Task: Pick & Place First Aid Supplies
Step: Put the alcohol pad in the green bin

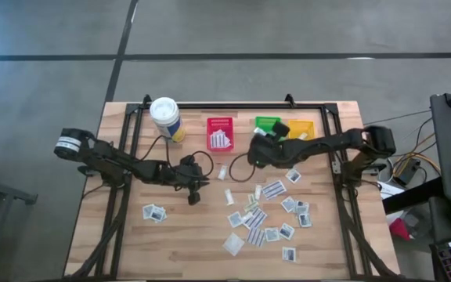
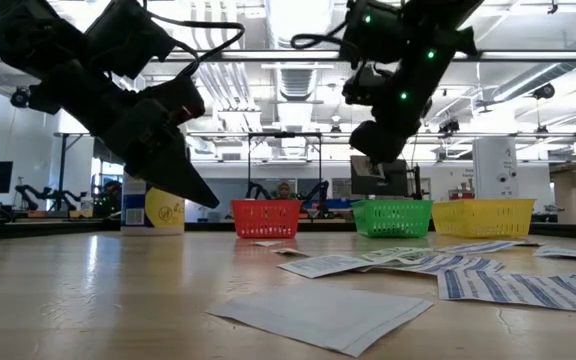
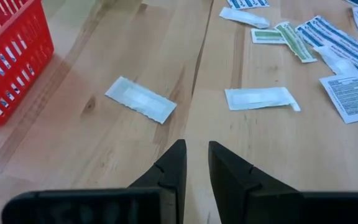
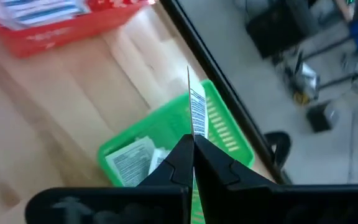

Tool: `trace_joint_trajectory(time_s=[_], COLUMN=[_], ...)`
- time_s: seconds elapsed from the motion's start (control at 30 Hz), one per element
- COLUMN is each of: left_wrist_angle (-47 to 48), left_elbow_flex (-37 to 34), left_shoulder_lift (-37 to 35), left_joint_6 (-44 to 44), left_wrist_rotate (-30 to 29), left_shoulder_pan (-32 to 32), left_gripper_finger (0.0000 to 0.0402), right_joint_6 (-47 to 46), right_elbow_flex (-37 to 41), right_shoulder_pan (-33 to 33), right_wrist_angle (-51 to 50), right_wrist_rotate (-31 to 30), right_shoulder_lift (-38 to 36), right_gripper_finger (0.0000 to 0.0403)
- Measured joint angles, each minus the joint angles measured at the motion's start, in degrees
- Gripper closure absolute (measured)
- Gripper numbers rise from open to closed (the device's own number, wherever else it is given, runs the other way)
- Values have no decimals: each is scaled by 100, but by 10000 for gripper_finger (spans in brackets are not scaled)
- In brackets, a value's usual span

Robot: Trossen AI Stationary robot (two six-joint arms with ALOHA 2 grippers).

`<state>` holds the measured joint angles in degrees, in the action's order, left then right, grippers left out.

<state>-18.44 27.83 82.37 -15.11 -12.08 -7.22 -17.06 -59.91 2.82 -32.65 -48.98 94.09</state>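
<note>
Now your right gripper [image 4: 192,149] pinches a striped packet [image 4: 197,112] edge-on above the green bin [image 4: 166,127]; your left gripper [image 3: 196,163] hovers slightly parted, empty.

Black jointed arms, looped black cables, green lights

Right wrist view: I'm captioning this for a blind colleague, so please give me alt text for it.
The right claw is shut on a thin white packet held edge-on above the green bin, which already holds a printed packet. A red bin with packets sits farther along the wooden table.
</note>
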Motion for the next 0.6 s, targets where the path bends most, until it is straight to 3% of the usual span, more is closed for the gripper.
trace_joint_trajectory(time_s=[0.33, 0.6], left_wrist_angle=[0, 2], left_elbow_flex=[0, 0], left_shoulder_lift=[0, 0], left_joint_6=[-9, -11], left_wrist_rotate=[0, -2], left_shoulder_pan=[0, 0], left_gripper_finger=[337, 337], right_joint_6=[-702, -842], right_elbow_flex=[115, 132], right_shoulder_pan=[1019, 1291], right_wrist_angle=[-18, -77], right_wrist_rotate=[1594, 2062], right_shoulder_lift=[-30, -30], right_gripper_finger=[394, 394])
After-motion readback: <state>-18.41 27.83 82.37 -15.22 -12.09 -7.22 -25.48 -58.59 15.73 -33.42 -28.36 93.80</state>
